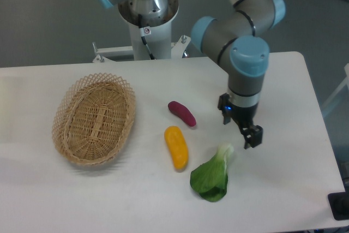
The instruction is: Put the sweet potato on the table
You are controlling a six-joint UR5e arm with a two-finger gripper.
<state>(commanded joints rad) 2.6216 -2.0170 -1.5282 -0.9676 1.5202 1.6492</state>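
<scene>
Sweet potato lies on surface, btwn basket & claw, apart from both. Claw holds nothing, jaw gap unclear. Task looks done; next: retreat only.

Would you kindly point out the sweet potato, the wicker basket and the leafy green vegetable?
sweet potato (pixel 182 113): fixed camera, middle of its body.
wicker basket (pixel 61 114): fixed camera, left rim.
leafy green vegetable (pixel 210 178): fixed camera, dark leaf.
</scene>
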